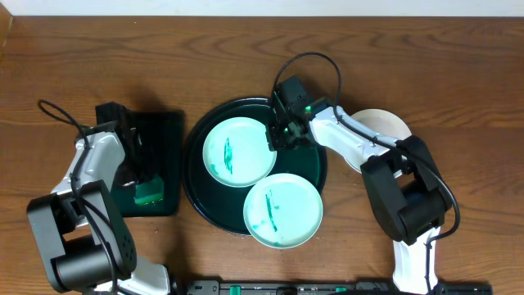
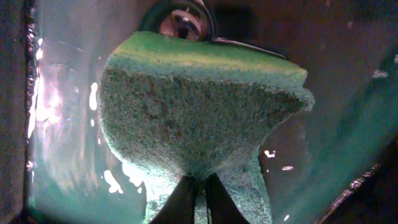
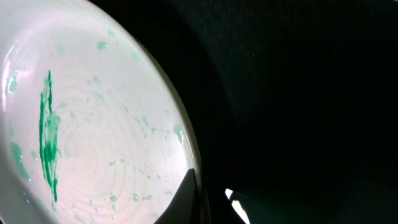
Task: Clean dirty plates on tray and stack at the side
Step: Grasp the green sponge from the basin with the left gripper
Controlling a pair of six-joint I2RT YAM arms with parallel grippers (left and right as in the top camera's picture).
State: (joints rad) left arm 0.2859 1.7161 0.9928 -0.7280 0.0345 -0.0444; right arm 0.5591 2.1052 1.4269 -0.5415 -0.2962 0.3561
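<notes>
The round dark tray [image 1: 196, 176] holds two pale mint plates with teal smears: one at the back left [image 1: 237, 152] and one at the front right [image 1: 282, 211], overhanging the rim. A white plate [image 1: 386, 124] lies on the table to the right, partly hidden by the right arm. My right gripper [image 1: 282, 133] straddles the right rim of the back plate [image 3: 93, 124], one finger inside and one over the tray [image 3: 298, 93], and is shut on that rim [image 3: 211, 193]. My left gripper [image 1: 146, 182] is shut on a green sponge [image 2: 199, 106], fingertips pinching its middle.
A smaller black rectangular tray [image 1: 164, 131] lies left of the round tray, with the sponge [image 1: 150, 195] at its front end. It looks wet and glossy in the left wrist view [image 2: 56, 124]. Both arm bases stand at the table's front edge.
</notes>
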